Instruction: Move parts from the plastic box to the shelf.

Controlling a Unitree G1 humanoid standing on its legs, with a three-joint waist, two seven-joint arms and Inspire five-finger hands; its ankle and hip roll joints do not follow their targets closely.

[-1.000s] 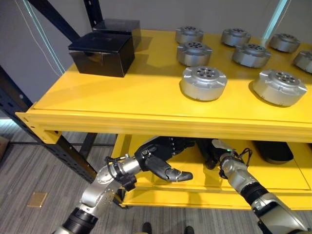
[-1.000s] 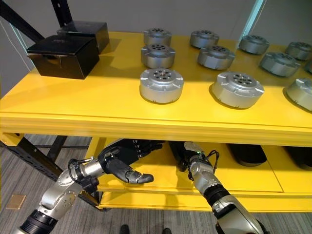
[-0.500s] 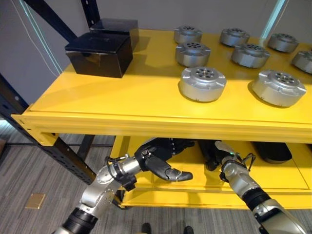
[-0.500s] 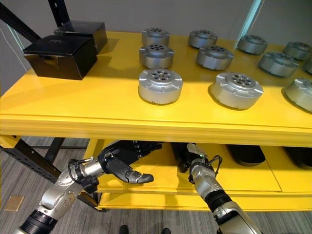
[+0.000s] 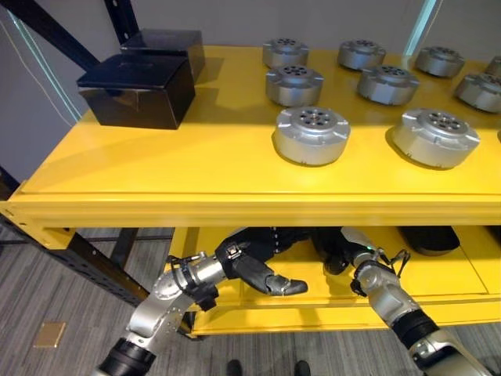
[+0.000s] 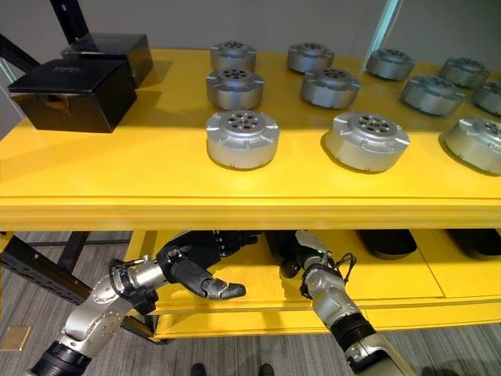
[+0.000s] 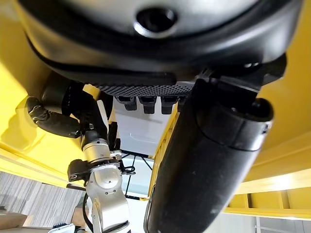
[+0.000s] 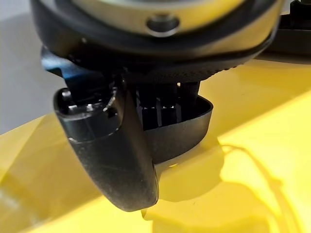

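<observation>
The left hand (image 5: pixel 254 266) reaches under the top board of the yellow shelf (image 5: pixel 196 157). Its smooth dark thumb juts out toward the middle, and its ribbed black fingers (image 7: pixel 146 103) run straight on beneath the board with nothing between them. The right hand (image 5: pixel 344 249) sits just beside it in the same lower bay; its glossy black thumb stands out from the palm, and its fingers (image 8: pixel 165 109) are partly tucked against a rounded black rim (image 8: pixel 194 121) lying on the lower yellow board, so whether they grip it I cannot tell.

On the painted metal top of the shelf stand round silver parts (image 5: pixel 311 135), flat machined discs with notched edges and a ring of small holes in the centre. They are set in loose rows, each apart from the next. Two shiny black boxes (image 5: pixel 137 90) stand at the shelf's left end, one behind the other. More dark rounded shapes (image 5: pixel 428 238) lie on the lower board to the right.
</observation>
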